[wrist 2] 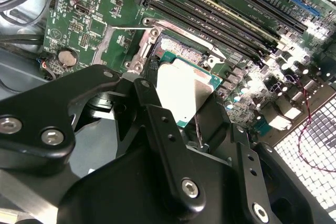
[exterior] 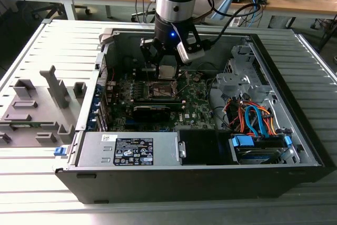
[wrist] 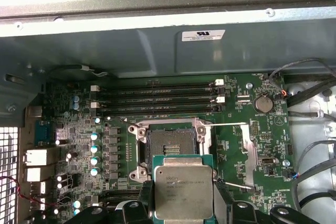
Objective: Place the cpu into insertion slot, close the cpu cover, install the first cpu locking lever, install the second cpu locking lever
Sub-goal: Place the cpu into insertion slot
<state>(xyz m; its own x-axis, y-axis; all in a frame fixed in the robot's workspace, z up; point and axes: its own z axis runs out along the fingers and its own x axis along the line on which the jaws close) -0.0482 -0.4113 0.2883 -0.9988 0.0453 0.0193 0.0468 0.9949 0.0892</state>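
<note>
Exterior view first, so you get the lay of it: your arm hangs straight down into the open computer case [exterior: 295, 130], which lies on its side on a ribbed grey table [exterior: 31, 193], and the gripper [exterior: 167, 73] sits over the upper middle of the motherboard [exterior: 197, 101]. Its 2 fingers [wrist: 223, 203] are closed in on the cpu [wrist: 184, 192], 1 on each of 2 opposite edges, so the chip is pinched flat with its pale metal face up. You can see that face clearly in both wrist views, green edge peeking out around it. The insertion slot [wrist: 169, 142] is open and bare, dark recess partly on show inside its metal rim, and the cpu isn't in it: in the first wrist view the chip overlaps the slot and covers the near part of the recess and the rim there. How high it is above the board I honestly can't tell. Thin metal rods [wrist: 233, 184] stick out beside the socket, swung away from it, and I can't tell for sure which bit of shiny metal there is the cover. Past the slot run 4 long memory slots [wrist: 157, 98], with a coin battery [wrist: 263, 103] off to the side of them. Back in the exterior view, a black graphics card [exterior: 152, 110] lies just below the socket area, the power supply [exterior: 131, 150] fills the near corner, orange and blue cables [exterior: 253, 119] bunch up toward the exterior view's right, and a grey fixture [exterior: 37, 104] sits outside the case on the exterior view's left
</note>
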